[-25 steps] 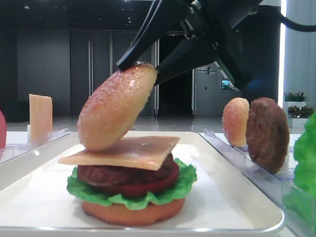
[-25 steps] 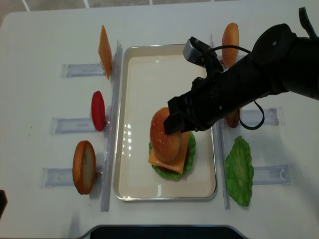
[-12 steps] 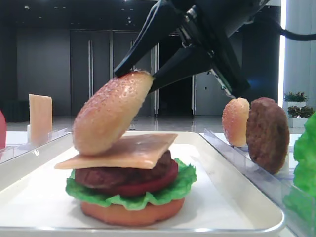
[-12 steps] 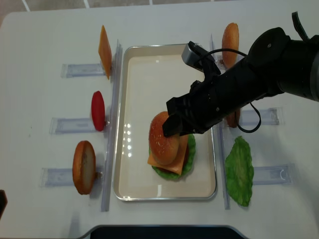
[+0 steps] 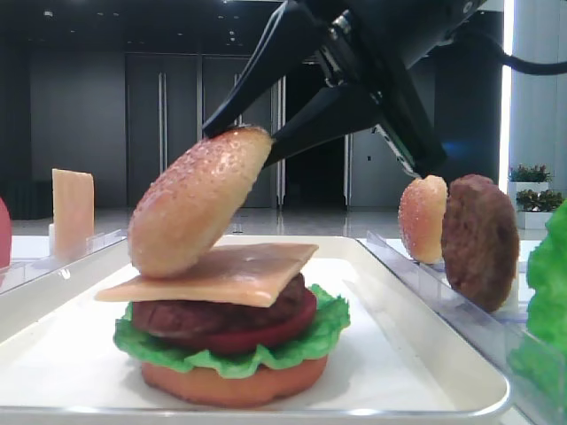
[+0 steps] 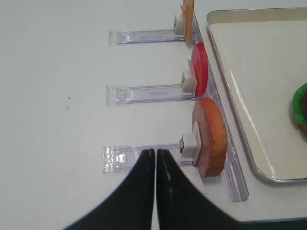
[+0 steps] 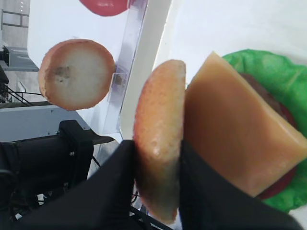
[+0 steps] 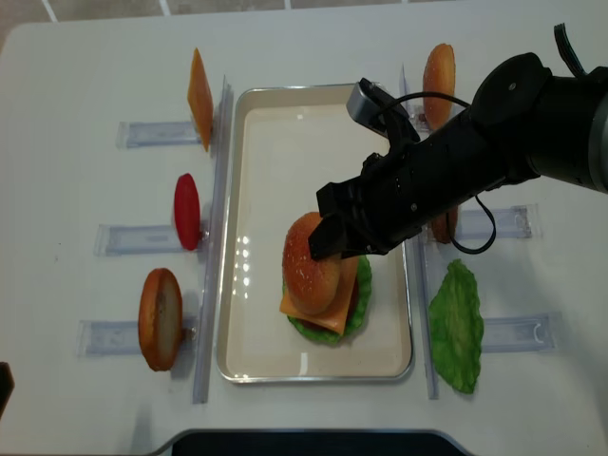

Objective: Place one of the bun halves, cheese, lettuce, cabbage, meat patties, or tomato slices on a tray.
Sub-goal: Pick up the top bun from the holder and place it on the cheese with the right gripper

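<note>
My right gripper [image 8: 332, 237] is shut on the sesame bun top [image 8: 309, 261], pinching its upper edge. The bun top [image 5: 199, 202] hangs tilted, and its lower edge touches the cheese slice [image 5: 221, 273]. That cheese tops a stack in the white tray [image 5: 425, 354]: meat patty [image 5: 204, 314], tomato, lettuce [image 5: 319, 332] and bun bottom [image 5: 230, 385]. In the right wrist view both fingers clamp the bun top [image 7: 160, 129] beside the cheese [image 7: 235, 134]. My left gripper [image 6: 156, 152] is shut and empty over the table, left of the tray.
Clear racks flank the tray. On the left stand a cheese slice [image 8: 199, 85], a tomato slice [image 8: 187, 211] and a bun half [image 8: 160, 318]. On the right are another bun top [image 8: 438, 71], a patty [image 5: 478, 241] and a lettuce leaf [image 8: 458, 325].
My right gripper has carried the bun top slightly left and down onto the cheese. The cheese and the stack under it have shifted a little left. The left arm has not moved.
</note>
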